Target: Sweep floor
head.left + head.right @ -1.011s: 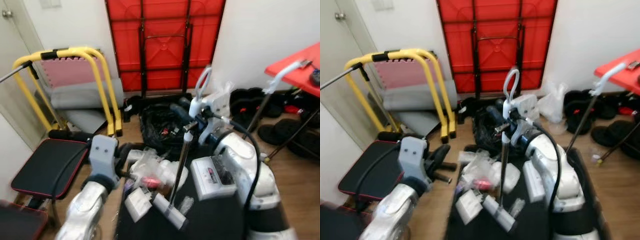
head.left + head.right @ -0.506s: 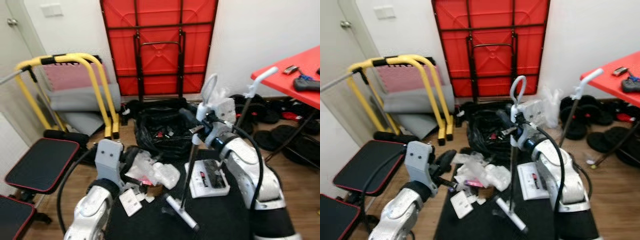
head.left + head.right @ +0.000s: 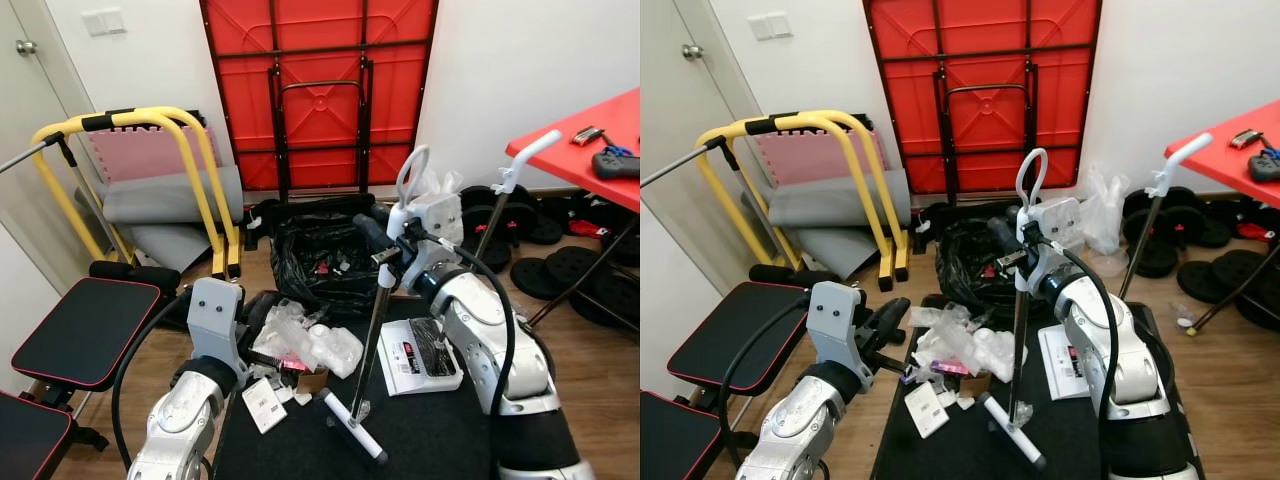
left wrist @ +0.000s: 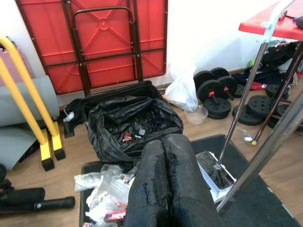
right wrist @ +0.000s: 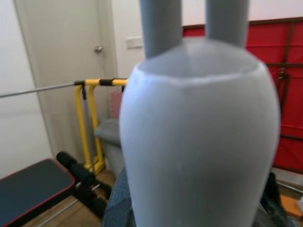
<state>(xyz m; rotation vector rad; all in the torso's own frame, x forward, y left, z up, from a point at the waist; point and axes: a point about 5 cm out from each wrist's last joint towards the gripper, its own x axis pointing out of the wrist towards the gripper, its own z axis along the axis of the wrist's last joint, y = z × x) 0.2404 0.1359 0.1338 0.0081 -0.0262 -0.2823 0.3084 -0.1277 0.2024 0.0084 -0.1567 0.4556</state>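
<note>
On the black mat, the right end effector grips the upright broom; left end effector pinched together. Plastic litter, black trash bag and white box crowd around.

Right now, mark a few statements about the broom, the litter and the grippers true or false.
1. The right gripper holds the broom near its top. True.
2. The broom head rests on the black mat. True.
3. The left gripper holds a wrapper. False: its fingers are pressed together on nothing, hovering by the litter.
4. The red table is set up and standing. False: it is folded and leans against the wall.
5. The black bag lies behind the litter, towards the wall. True.
</note>
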